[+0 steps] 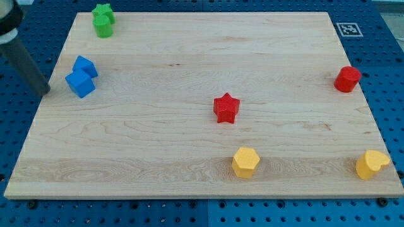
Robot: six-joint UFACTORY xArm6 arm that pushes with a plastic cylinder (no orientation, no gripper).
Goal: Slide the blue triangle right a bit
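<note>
Two blue blocks sit touching near the board's left edge. The upper one (84, 65) may be the triangle. The lower one (80, 83) looks like a cube. My dark rod comes down from the view's top left. My tip (45, 91) rests at the board's left edge, a short way left of the lower blue block and apart from it.
Two green blocks (103, 20) sit together at the top left of the wooden board (189, 50). A red star (226, 108) is at centre, a red cylinder (347, 79) at the right, a yellow hexagon (245, 162) and another yellow block (371, 164) along the bottom.
</note>
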